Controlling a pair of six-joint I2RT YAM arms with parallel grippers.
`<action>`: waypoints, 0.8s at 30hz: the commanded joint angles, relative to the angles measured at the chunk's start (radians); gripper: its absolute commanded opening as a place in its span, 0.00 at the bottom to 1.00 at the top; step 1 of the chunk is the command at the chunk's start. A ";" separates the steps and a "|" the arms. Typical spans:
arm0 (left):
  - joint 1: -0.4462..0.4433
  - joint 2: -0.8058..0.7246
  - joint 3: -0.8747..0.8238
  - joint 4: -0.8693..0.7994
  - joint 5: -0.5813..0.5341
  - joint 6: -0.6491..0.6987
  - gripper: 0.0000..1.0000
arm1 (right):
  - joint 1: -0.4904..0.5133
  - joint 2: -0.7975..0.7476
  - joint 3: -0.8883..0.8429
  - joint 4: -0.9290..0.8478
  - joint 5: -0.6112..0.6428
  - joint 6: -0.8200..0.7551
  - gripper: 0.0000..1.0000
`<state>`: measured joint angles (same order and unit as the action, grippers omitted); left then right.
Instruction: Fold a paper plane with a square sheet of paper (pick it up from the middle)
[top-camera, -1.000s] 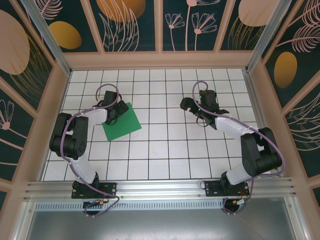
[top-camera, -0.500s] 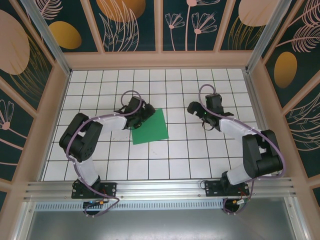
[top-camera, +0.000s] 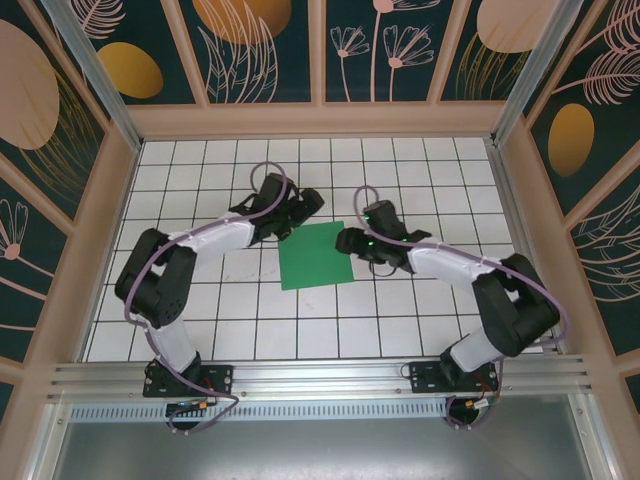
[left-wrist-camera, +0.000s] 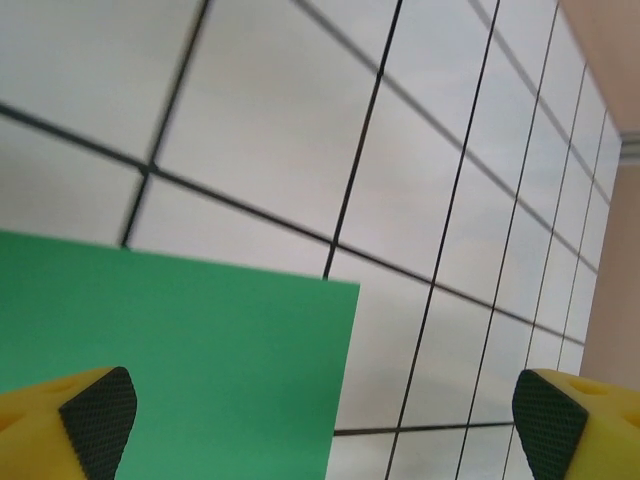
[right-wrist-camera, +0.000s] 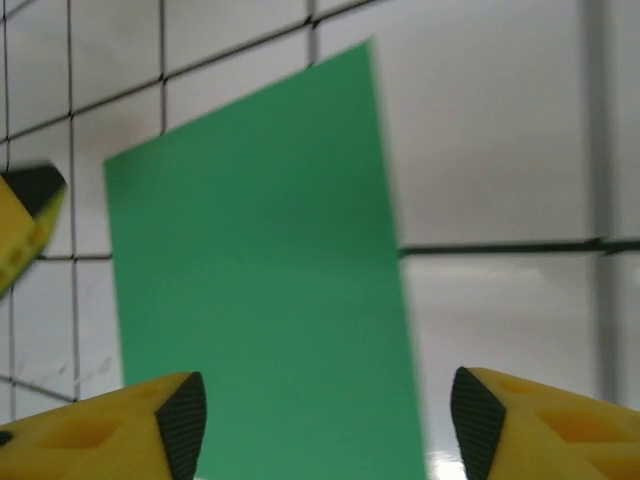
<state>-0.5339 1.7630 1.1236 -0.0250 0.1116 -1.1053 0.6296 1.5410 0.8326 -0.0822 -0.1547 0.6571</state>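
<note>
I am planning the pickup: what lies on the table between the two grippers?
The square sheet of paper lies flat there, its far part between the left gripper and the right gripper; the top view shows this.

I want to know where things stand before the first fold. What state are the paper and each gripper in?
square sheet of paper: unfolded, lying flat on the table.
left gripper: open, holding nothing, by the sheet's far edge.
right gripper: jaws apart, holding nothing, by the sheet's right edge.
</note>
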 joint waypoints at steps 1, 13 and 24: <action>0.079 -0.100 -0.032 -0.093 -0.079 0.095 0.99 | 0.076 0.114 0.099 -0.038 0.000 0.042 0.62; 0.191 -0.230 -0.126 -0.178 -0.193 0.217 0.99 | 0.141 0.351 0.289 -0.211 0.064 -0.002 0.60; 0.205 -0.234 -0.166 -0.173 -0.231 0.184 0.98 | -0.008 0.149 0.068 -0.380 0.106 -0.191 0.60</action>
<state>-0.3401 1.5509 0.9878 -0.1768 -0.0910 -0.9203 0.6521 1.7126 0.9360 -0.2829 -0.1085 0.5453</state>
